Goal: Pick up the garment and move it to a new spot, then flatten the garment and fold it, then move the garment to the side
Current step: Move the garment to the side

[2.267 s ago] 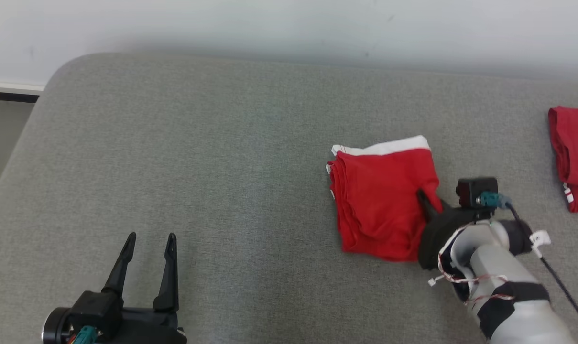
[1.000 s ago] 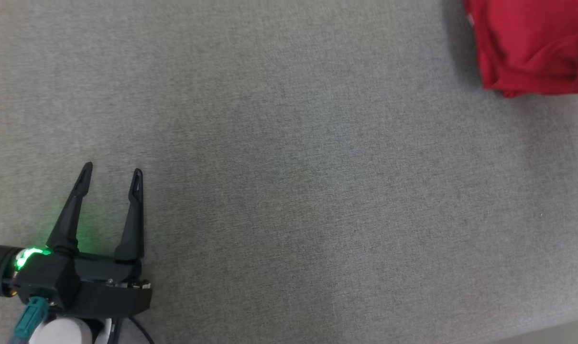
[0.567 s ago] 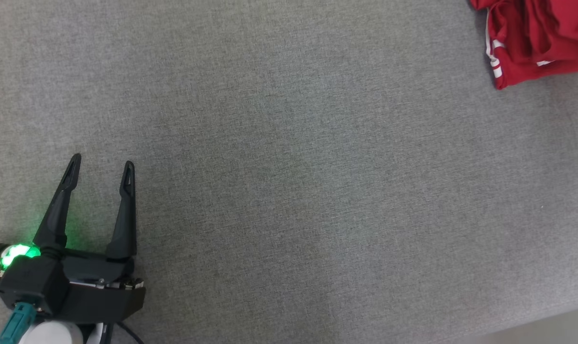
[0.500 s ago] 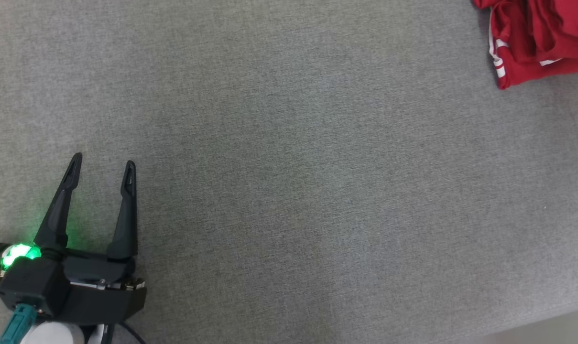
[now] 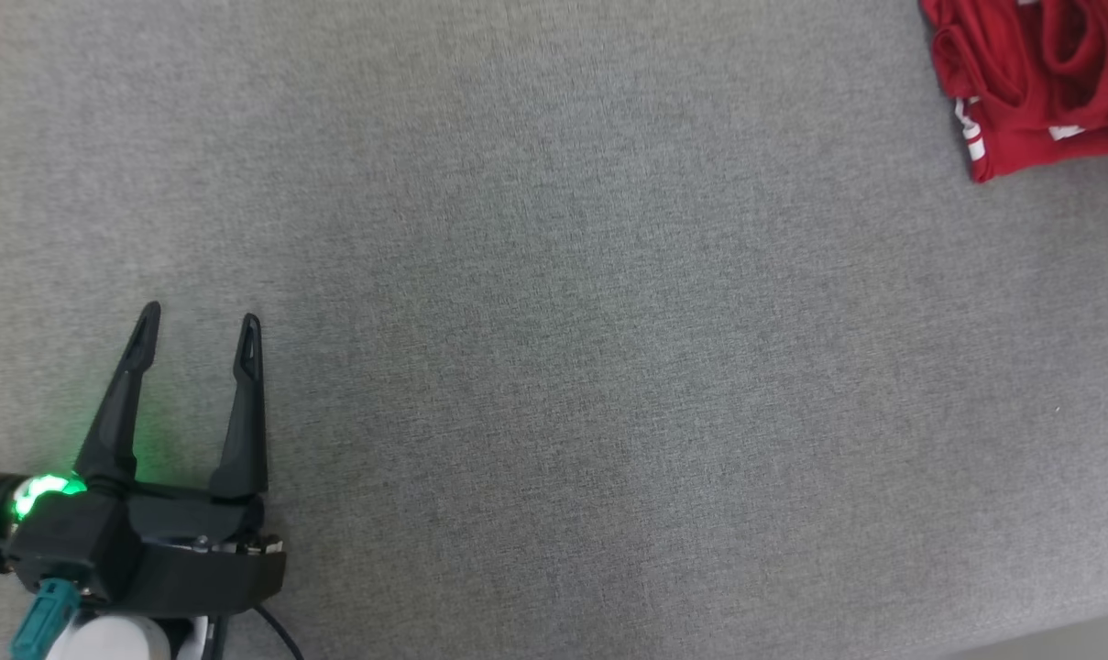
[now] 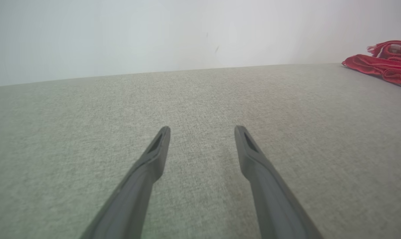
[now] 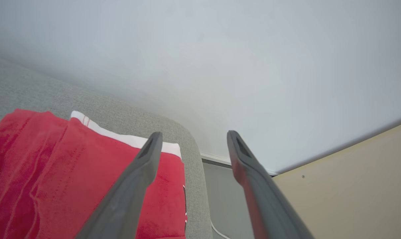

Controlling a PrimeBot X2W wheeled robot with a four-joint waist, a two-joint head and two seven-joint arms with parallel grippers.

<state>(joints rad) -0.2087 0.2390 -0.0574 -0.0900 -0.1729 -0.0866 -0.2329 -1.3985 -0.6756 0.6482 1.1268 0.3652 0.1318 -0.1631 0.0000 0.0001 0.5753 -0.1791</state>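
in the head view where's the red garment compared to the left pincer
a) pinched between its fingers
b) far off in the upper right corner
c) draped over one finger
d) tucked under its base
B: the red garment lies at the upper right corner of the grey surface, well apart from the left pincer, which sits open at the lower left with nothing between its fingers.

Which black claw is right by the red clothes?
The right gripper: the folded red garment with a white band lies close beside it. The left gripper faces bare grey cushion.
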